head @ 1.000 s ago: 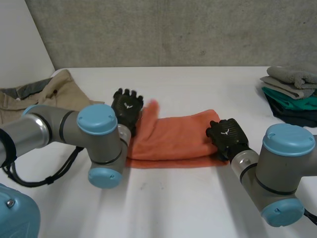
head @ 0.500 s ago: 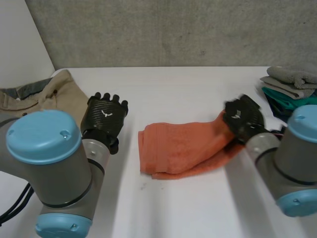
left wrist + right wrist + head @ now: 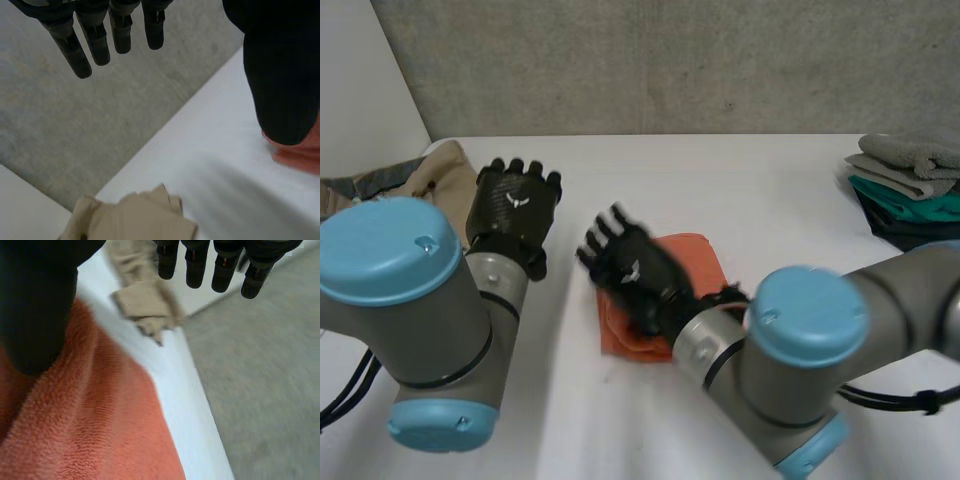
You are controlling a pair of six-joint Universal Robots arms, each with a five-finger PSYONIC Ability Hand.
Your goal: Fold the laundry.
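The right hand (image 3: 635,275) now lies over the orange towel (image 3: 692,252) with its fingers straight and spread, and I see nothing gripped in it. In its own wrist view the fingers (image 3: 225,265) reach out past the towel's edge, while the terry cloth (image 3: 100,430) sits under the palm and thumb. One second ago this hand was at the far right end of the towel, and half a second ago it was lifting that end. It has since carried the end across toward the left hand (image 3: 515,205), so the long strip has become a short, thick packet.

The left hand has left the towel's other end. It is raised beside the packet, a little apart from it, with its fingers straight and relaxed and nothing in them. In its wrist view the towel (image 3: 300,152) shows just at the tip of its thumb.

Everything lies on the white table (image 3: 740,170). Well apart from the right hand, on its outer side, is a stack of folded laundry (image 3: 910,180), with a grey piece on top and green ones below. Just behind the left hand lie the beige trousers (image 3: 430,170), crumpled and not yet folded.

In my judgement the last fold of the towel is made or nearly made. The hand hides whether the edges meet well, so pressing it flat seems the sensible next move. After that the packet could go to the stack, and the trousers remain to be folded.
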